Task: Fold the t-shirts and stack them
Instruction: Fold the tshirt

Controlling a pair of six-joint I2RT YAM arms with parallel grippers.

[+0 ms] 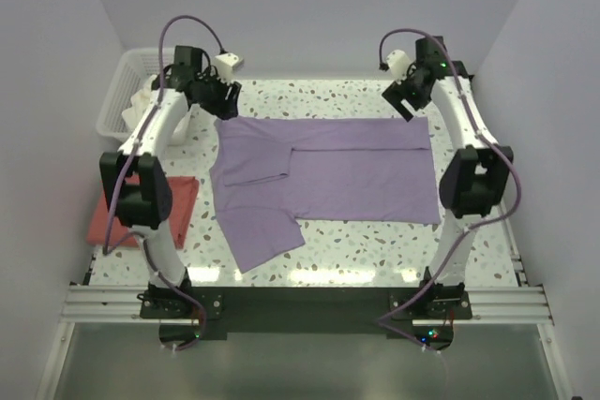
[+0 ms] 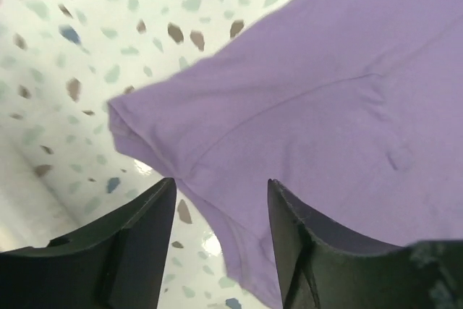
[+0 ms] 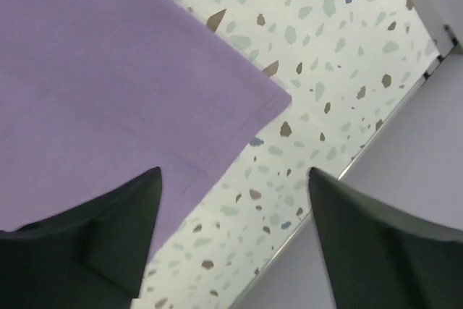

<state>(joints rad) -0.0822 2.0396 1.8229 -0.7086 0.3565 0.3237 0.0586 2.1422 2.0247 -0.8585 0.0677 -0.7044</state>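
A purple t-shirt (image 1: pixel 328 175) lies flat on the speckled table (image 1: pixel 366 241), one sleeve folded over its body and the other sleeve (image 1: pixel 262 236) spread toward the near edge. My left gripper (image 1: pixel 223 97) is open above the shirt's far left corner (image 2: pixel 126 117), not touching it. My right gripper (image 1: pixel 405 98) is open above the shirt's far right corner (image 3: pixel 271 99), its jaws wide apart over bare table. A folded red shirt (image 1: pixel 141 208) lies at the table's left edge, partly hidden by the left arm.
A white basket (image 1: pixel 127 91) stands at the far left corner with pale cloth in it. White walls close in behind and on both sides. The table's far right edge (image 3: pixel 391 117) runs close to my right gripper.
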